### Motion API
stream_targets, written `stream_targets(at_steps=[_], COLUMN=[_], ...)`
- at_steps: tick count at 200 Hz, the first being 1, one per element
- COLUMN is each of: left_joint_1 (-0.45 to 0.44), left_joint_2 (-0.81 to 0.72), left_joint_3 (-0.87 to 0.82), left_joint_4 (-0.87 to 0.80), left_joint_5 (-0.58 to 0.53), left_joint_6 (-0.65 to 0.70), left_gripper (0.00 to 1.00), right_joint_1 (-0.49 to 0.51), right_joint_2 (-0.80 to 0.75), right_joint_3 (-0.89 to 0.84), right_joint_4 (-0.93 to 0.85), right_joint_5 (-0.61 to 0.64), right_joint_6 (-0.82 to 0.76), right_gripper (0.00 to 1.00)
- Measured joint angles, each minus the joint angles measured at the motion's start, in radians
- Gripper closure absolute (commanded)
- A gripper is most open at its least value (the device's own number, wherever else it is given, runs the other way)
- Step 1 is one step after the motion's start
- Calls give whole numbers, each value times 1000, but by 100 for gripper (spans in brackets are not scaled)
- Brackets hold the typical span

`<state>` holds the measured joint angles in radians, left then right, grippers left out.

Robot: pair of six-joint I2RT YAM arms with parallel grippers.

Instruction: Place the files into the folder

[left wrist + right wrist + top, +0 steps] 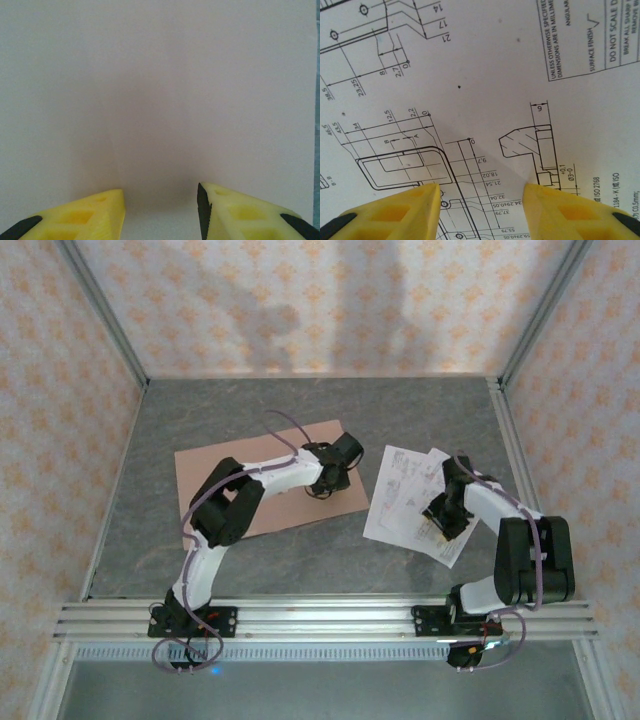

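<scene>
Your left gripper [161, 197] hung released over the folder [160, 75]; your right gripper [482, 192], at its 3 o'clock, gaped empty over the files [485, 65].

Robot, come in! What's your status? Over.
Left claw open over salmon card folder. Right claw open over white printed paper sheets, not yet in folder. Nothing blocking.

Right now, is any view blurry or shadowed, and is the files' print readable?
Top external view: evenly lit, soft shadows on the back wall. Left wrist view: the folder looks featureless, with a dim shadow ahead of the left claw. Right wrist view: print on the files is crisp.
</scene>
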<state>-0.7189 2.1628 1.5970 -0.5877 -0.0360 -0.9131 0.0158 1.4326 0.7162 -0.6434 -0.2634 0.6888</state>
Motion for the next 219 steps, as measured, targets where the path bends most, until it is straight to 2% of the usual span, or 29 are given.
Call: stream_targets(at_steps=[51, 81, 169, 185, 219], left_joint_1=[-21, -23, -114, -130, -148], left_joint_2=[13, 13, 18, 18, -24], left_joint_3=[13, 13, 12, 12, 12], left_joint_4=[5, 7, 75, 77, 20], left_joint_5=[-21, -21, 7, 5, -53], left_joint_6=[10, 34, 150, 170, 191], left_gripper=[57, 61, 67, 66, 55], right_joint_1=[0, 7, 111, 119, 123], right_joint_2=[1, 16, 100, 107, 108], right_joint_3=[0, 14, 97, 104, 104], right_joint_4=[0, 0, 5, 5, 4], right_joint_5=[-3, -7, -8, -8, -7], right_joint_6=[-14, -14, -19, -27, -55], right_gripper=[52, 52, 52, 52, 52])
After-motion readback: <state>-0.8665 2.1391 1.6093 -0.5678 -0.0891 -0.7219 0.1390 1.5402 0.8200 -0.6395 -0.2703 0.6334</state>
